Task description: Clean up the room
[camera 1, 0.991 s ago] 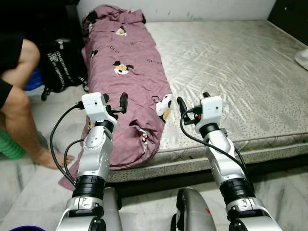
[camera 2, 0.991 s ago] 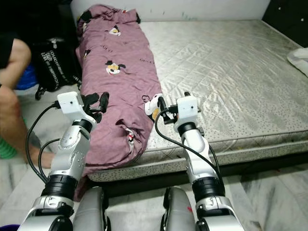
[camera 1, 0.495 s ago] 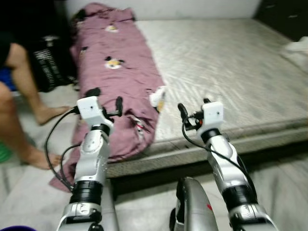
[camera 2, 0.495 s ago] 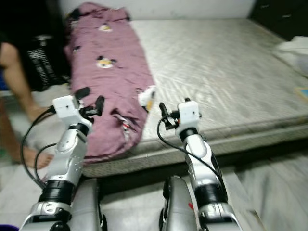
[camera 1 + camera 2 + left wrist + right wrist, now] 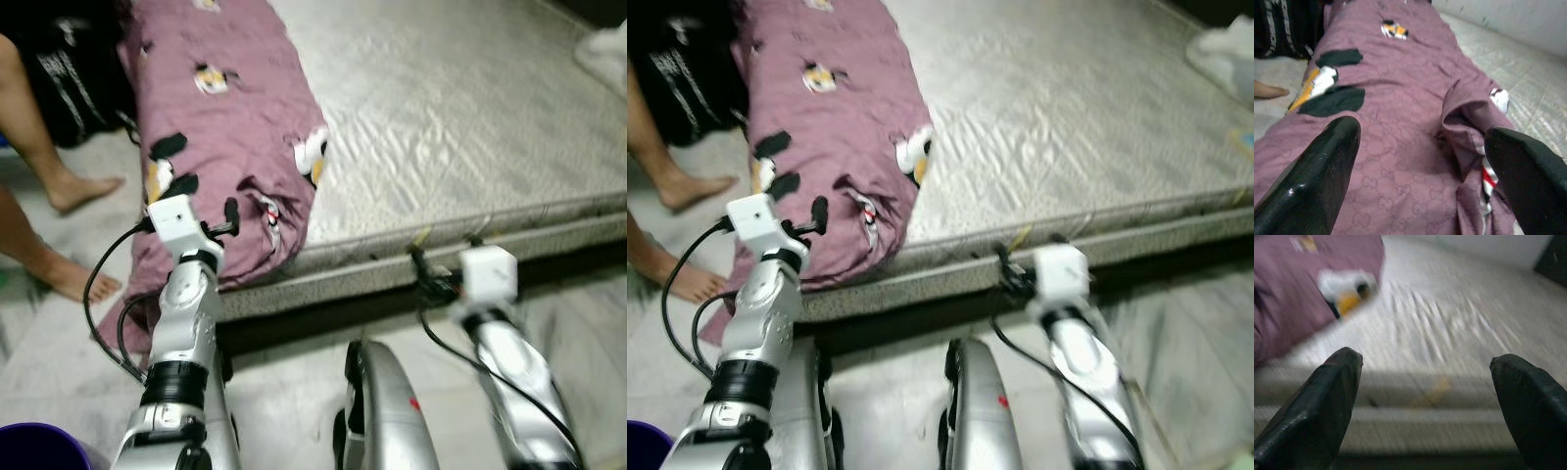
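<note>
A mauve blanket (image 5: 230, 108) printed with cartoon figures lies along the left side of a grey quilted mattress (image 5: 441, 127), and its near end hangs over the corner towards the floor. My left gripper (image 5: 221, 210) is open just in front of that hanging end; in the left wrist view its fingertips (image 5: 1327, 166) frame the bunched blanket (image 5: 1415, 122). My right gripper (image 5: 443, 258) is open, blurred, and held low by the mattress's front edge (image 5: 1415, 396), with nothing between its fingers.
A person's bare legs and feet (image 5: 73, 191) stand on the floor to the left, beside a black bag (image 5: 73, 69). A purple bucket rim (image 5: 34, 448) sits at the bottom left. Something white (image 5: 605, 54) lies at the mattress's far right.
The camera has tipped down and shifted. My right gripper has dropped from above the mattress to its front edge. The left gripper stays by the blanket's near end.
</note>
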